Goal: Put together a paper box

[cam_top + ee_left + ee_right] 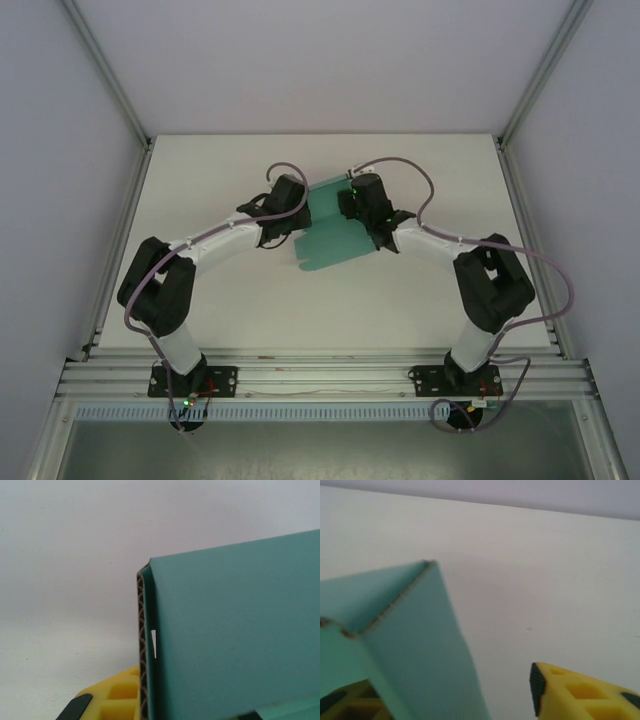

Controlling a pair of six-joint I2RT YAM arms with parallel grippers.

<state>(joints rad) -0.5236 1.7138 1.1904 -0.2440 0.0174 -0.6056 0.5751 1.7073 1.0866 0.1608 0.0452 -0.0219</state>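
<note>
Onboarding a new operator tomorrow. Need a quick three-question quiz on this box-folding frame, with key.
1. True or false: the paper box is a flat, unfolded sheet.
2. Main colour of the gripper fingers: A black, B yellow, C red.
3. Which gripper stands open beside the paper box?
Key: 1 false, a folded corner shows in the right wrist view. 2 B. 3 the right gripper; the left gripper is shut on the paper box.

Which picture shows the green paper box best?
The top external view: most of the paper box shows there at once. The left wrist view shows one flat panel and its wavy cut edge close up; the right wrist view, a blurry folded corner.
</note>
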